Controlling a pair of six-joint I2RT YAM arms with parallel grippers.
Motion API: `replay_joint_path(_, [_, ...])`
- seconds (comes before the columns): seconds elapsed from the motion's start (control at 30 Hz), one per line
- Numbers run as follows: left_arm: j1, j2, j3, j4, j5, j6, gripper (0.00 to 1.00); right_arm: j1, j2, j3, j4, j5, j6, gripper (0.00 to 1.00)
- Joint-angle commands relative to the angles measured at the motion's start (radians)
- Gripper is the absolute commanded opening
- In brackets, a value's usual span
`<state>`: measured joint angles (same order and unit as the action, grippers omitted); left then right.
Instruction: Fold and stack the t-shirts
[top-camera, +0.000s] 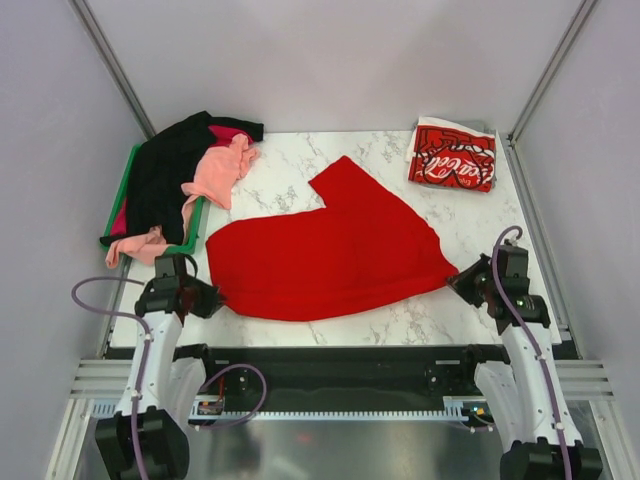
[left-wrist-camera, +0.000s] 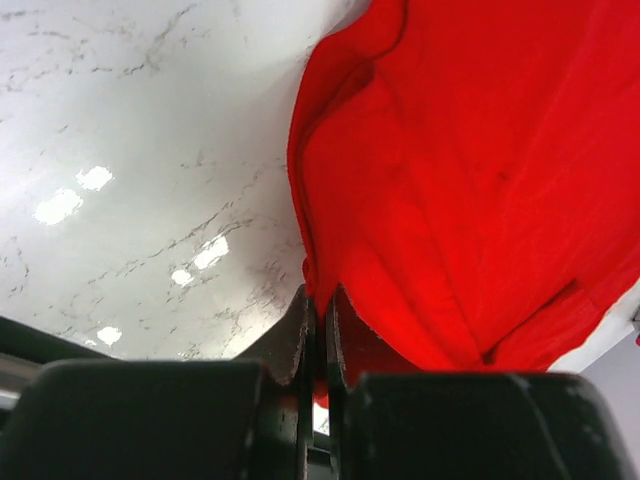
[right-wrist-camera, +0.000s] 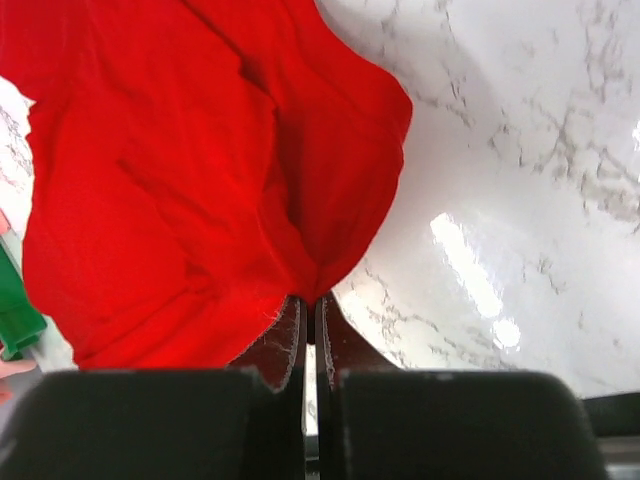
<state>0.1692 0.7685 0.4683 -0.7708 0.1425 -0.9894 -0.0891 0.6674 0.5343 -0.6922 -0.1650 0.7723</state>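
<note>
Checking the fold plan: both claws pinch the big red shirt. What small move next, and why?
Probably open both together, to let the shirt's near edge down flat: the left claw and right claw are shut on opposite near ends of the red shirt, which lies spread out.

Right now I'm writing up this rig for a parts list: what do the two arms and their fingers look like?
The left arm and right arm match: white links between black joints, black bases. A lilac cable loops along each. The left gripper and right gripper are black and boxy; their fingers are thin, flat black blades with pale, rough edges.
</note>
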Motion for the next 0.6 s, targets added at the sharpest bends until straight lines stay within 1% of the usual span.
replay_joint_path(0.0, [0.009,-0.047,0.03,-0.074,0.023,-0.055,0.08,-0.001,-0.028,-0.019,-0.088,-0.037,0.09,0.01])
replay_joint_path(0.03, [0.01,-0.055,0.032,-0.085,0.028,-0.061,0.11,0.0,-0.031,-0.02,-0.104,-0.044,0.09,0.03])
replay_joint_path(0.07, [0.009,-0.064,0.036,-0.109,0.031,-0.061,0.14,0.003,-0.043,-0.019,-0.137,-0.042,0.079,0.16])
replay_joint_path(0.1, [0.009,-0.08,0.039,-0.123,0.031,-0.057,0.28,0.008,-0.051,-0.008,-0.16,-0.021,0.078,0.29])
replay_joint_path(0.13, [0.009,-0.092,0.043,-0.139,0.028,-0.057,0.36,0.011,-0.063,-0.004,-0.18,-0.008,0.078,0.48])
replay_joint_path(0.17, [0.009,-0.104,0.05,-0.154,0.043,-0.048,0.51,0.015,-0.081,0.006,-0.223,0.004,0.074,0.67])
replay_joint_path(0.2, [0.009,-0.119,0.056,-0.177,0.046,-0.039,0.97,0.017,-0.092,0.032,-0.252,0.048,0.077,0.97])
replay_joint_path(0.23, [0.007,-0.153,0.069,-0.195,0.043,-0.041,1.0,0.018,-0.101,0.045,-0.274,0.058,0.076,0.98])
replay_joint_path(0.3, [0.009,-0.164,0.098,-0.238,0.013,-0.014,1.0,0.023,-0.111,0.104,-0.308,0.079,0.058,0.98])
replay_joint_path(0.33, [0.007,-0.167,0.151,-0.254,-0.001,0.003,1.0,0.026,-0.108,0.13,-0.317,0.088,0.047,0.98])
replay_joint_path(0.37, [0.004,-0.167,0.188,-0.272,-0.067,0.017,1.0,0.029,-0.091,0.189,-0.316,0.09,0.032,0.98])
replay_joint_path(0.4, [-0.002,-0.166,0.228,-0.292,-0.104,0.056,1.0,0.037,-0.077,0.219,-0.303,0.088,0.018,0.98])
replay_joint_path(0.43, [-0.017,-0.161,0.307,-0.291,-0.138,0.084,1.0,0.04,-0.063,0.243,-0.244,0.053,-0.016,0.98])
replay_joint_path(0.47, [-0.025,-0.144,0.344,-0.292,-0.206,0.106,1.0,0.043,-0.02,0.268,-0.189,0.012,-0.031,0.97])
replay_joint_path(0.53, [-0.052,-0.123,0.427,-0.262,-0.254,0.176,1.0,0.063,0.056,0.286,-0.039,-0.079,-0.038,0.94])
replay_joint_path(0.57, [-0.065,-0.112,0.449,-0.249,-0.283,0.208,1.0,0.083,0.174,0.306,-0.012,-0.067,-0.039,0.91])
